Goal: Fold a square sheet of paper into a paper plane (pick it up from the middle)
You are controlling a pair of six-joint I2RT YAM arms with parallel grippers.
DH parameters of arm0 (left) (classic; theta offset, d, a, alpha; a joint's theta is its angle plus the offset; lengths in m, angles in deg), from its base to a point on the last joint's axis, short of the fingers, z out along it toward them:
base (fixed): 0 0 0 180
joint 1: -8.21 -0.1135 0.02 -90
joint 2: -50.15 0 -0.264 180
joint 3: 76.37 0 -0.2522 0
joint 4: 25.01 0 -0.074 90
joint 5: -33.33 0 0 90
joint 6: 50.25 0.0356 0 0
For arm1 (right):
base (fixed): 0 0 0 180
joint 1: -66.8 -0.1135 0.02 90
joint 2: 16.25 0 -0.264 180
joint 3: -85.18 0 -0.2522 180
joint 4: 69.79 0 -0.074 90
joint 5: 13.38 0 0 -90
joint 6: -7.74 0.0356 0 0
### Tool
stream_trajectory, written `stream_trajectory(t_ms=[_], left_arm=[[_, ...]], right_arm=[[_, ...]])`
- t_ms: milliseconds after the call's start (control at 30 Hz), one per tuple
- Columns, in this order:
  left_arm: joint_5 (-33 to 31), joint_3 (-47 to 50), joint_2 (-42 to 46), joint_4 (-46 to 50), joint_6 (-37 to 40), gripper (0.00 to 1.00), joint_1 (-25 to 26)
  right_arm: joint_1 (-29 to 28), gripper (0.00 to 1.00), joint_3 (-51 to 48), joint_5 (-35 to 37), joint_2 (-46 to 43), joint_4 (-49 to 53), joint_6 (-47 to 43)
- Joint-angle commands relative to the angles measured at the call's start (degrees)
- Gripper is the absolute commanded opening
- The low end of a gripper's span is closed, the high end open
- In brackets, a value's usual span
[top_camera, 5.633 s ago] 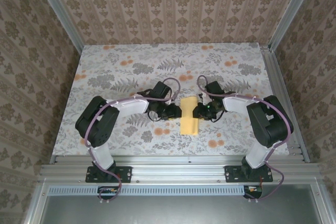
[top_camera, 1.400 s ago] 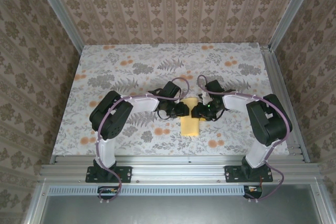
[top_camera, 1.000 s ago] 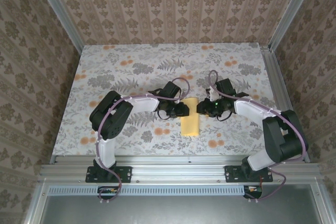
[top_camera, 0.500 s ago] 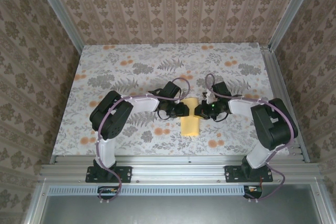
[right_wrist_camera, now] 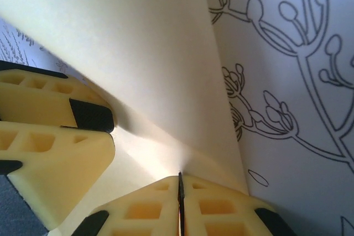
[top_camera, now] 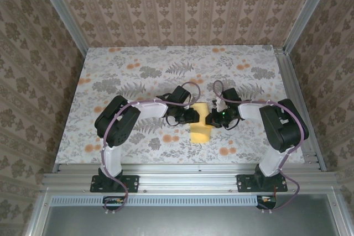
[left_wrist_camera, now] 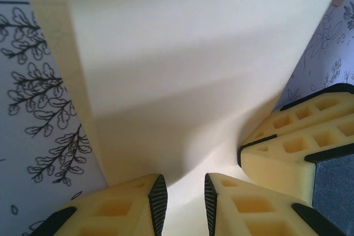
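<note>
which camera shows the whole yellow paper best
Top external: the square sheet of paper shows from end to end there, folded narrow. The two wrist views give close-ups of part of its surface and folds, not its outline.

The paper (top_camera: 200, 129) is plain pale yellow, the cloth (top_camera: 138, 64) white with grey-and-orange flowers.

Qty per item, top view:
- Arms: 2, i.e. left arm (top_camera: 119, 122) and right arm (top_camera: 281, 125).
- Grippers: 2, i.e. left gripper (top_camera: 193, 115) and right gripper (top_camera: 208, 119).
- Fingers (left_wrist_camera: 133, 205): 2 per gripper, 4 total.
- Square sheet of paper (top_camera: 200, 132): 1 pc.
- Floral cloth (top_camera: 138, 67): 1.
- Wallpapered walls (top_camera: 182, 9): 3.
</note>
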Motion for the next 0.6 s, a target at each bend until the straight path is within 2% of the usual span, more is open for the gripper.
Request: stream_trajectory(t_ms=[0, 233, 567], left_arm=[[-4.14, 2.3, -5.08, 7.68, 2.08, 0.3, 0.43], [-4.16, 2.05, -5.32, 7.92, 2.3, 0.3, 0.37], [-4.4, 1.51, -5.42, 8.25, 2.47, 0.3, 0.41]], right_arm=[[0.53, 0.12, 0.45, 2.71, 0.99, 3.79, -2.53], [0.13, 0.12, 1.28, 0.32, -4.64, 1.02, 2.8], [-1.07, 0.1, 5.19, 1.83, 1.47, -1.56, 4.38]])
